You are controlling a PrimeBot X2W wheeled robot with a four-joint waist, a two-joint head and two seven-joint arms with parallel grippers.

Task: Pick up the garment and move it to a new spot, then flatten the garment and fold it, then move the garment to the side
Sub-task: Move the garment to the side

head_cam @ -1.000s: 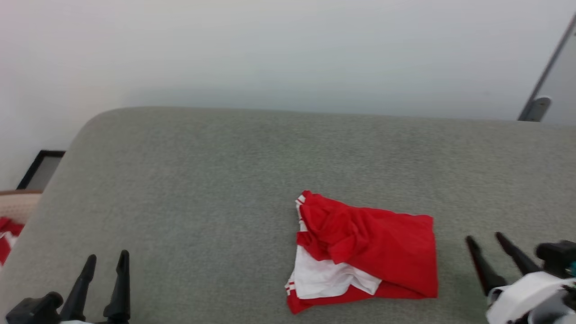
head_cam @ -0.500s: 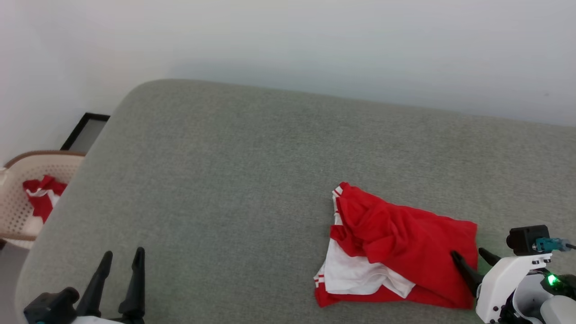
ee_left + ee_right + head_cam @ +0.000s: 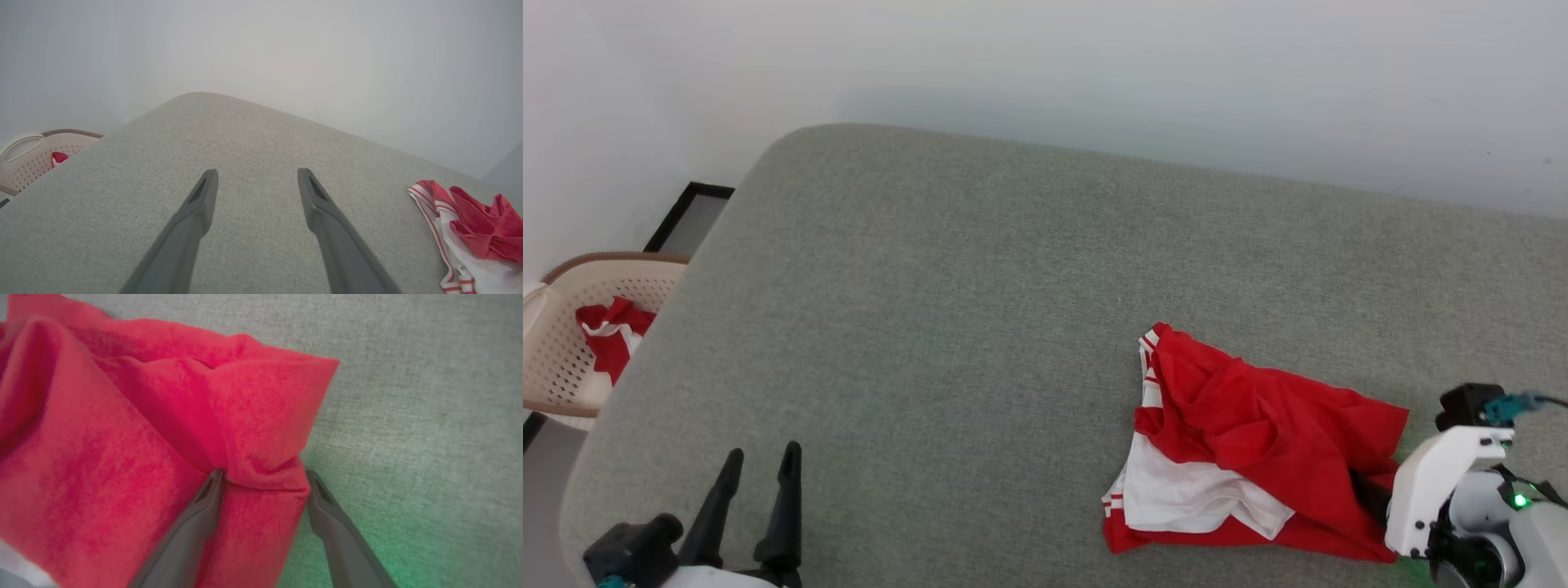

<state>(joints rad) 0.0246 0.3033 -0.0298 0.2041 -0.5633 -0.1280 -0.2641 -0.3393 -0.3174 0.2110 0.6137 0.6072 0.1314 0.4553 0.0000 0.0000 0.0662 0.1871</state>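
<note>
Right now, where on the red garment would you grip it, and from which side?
Probably the raised red fold at the garment's right edge, approached from the right: it bunches up off the grey cushion, and the open right gripper straddles it.

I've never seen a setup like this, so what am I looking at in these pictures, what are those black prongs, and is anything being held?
This is a two-armed robot. The wide picture comes from a camera on its head, looking down at a grey cushion. The black prongs are the fingers it grasps with. The left gripper hangs open over bare cushion. The other two pictures come from a camera on each wrist, looking along the fingers. On the cushion lies a crumpled red and white shirt. The right gripper stands open with a fold of the shirt's edge between its fingers, so nothing is gripped yet. Beside the cushion's left end stands a beige basket holding another red and white cloth.
</note>
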